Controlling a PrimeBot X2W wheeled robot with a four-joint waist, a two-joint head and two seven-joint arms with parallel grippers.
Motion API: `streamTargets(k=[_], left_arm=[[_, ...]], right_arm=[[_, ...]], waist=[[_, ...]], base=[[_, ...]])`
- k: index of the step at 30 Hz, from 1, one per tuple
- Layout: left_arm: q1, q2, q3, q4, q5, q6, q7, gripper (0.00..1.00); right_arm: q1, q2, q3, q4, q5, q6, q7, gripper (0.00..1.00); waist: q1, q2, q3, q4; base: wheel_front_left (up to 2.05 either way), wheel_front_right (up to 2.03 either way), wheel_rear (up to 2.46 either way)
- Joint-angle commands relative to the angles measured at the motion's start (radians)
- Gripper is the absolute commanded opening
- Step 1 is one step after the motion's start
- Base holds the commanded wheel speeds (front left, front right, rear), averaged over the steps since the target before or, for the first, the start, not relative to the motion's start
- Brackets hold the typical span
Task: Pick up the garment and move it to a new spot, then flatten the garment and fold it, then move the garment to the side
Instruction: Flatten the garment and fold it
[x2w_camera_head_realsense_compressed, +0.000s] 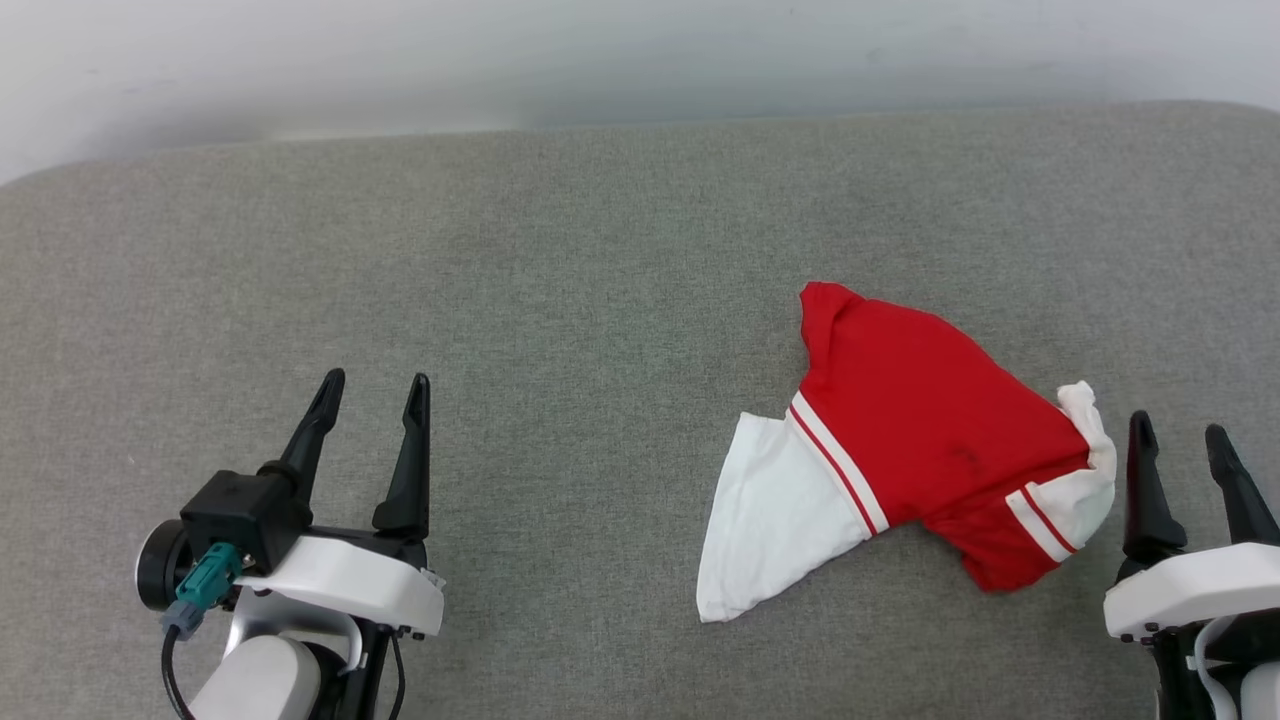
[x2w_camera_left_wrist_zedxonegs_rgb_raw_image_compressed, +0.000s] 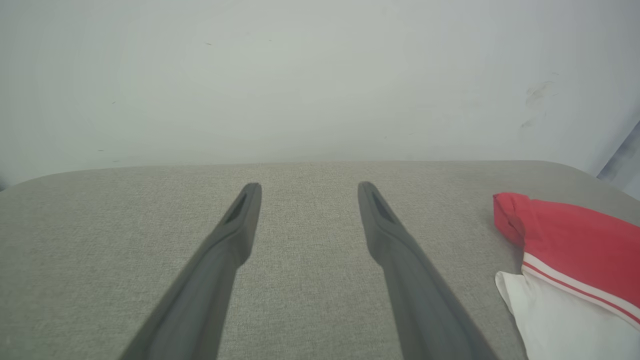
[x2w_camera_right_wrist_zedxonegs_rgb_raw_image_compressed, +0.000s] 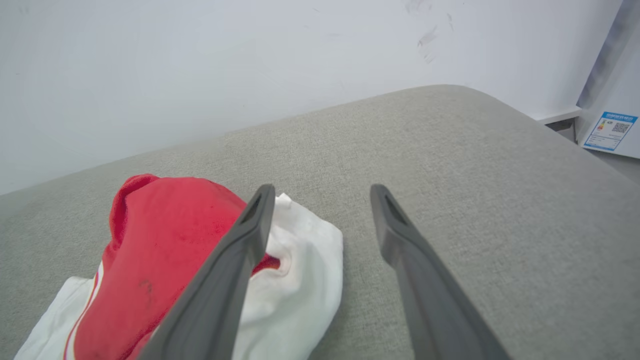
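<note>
The garment (x2w_camera_head_realsense_compressed: 920, 430), red with white sleeves and red-white striped trim, lies in a loose bundle on the right part of the grey cushioned surface (x2w_camera_head_realsense_compressed: 560, 280). One white sleeve points toward the lower left. My right gripper (x2w_camera_head_realsense_compressed: 1178, 435) stands open just right of the garment, nothing between its fingers. In the right wrist view the garment (x2w_camera_right_wrist_zedxonegs_rgb_raw_image_compressed: 150, 260) lies left of and beneath the left finger (x2w_camera_right_wrist_zedxonegs_rgb_raw_image_compressed: 250, 235), and the right gripper (x2w_camera_right_wrist_zedxonegs_rgb_raw_image_compressed: 322, 190) is open. My left gripper (x2w_camera_head_realsense_compressed: 375, 385) is open at the lower left, far from the garment. The left wrist view shows the left gripper (x2w_camera_left_wrist_zedxonegs_rgb_raw_image_compressed: 309, 186) open, the garment (x2w_camera_left_wrist_zedxonegs_rgb_raw_image_compressed: 570, 250) at its right edge.
A pale wall (x2w_camera_head_realsense_compressed: 600, 60) runs behind the surface's far edge. In the right wrist view, a white appliance with a blue label (x2w_camera_right_wrist_zedxonegs_rgb_raw_image_compressed: 610, 131) stands past the surface's rounded right corner. Bare grey fabric spans the middle and left.
</note>
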Motion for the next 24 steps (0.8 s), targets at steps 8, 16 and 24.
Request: streamTargets(k=[8,16,24], left_arm=[[0.037,0.006,-0.010,0.006,-0.003,0.014,0.006,1.00],[0.051,0.015,-0.020,-0.002,-0.003,0.019,0.024,1.00],[-0.031,0.009,-0.164,-0.015,0.042,-0.063,0.162,1.00]], right_arm=[[0.051,0.003,0.107,-0.122,-0.101,0.000,-0.033,1.00],[0.155,0.003,0.204,-0.288,-0.108,0.000,0.037,1.00],[0.191,0.003,0.243,-0.363,-0.095,0.000,0.057,1.00]], waist=[[0.0000,0.0000,-0.051,-0.013],[0.0000,0.0000,-0.080,-0.036],[0.0000,0.0000,-0.062,-0.049]], base=[[0.00,0.00,0.00],[0.00,0.00,0.00],[0.00,0.00,0.00]])
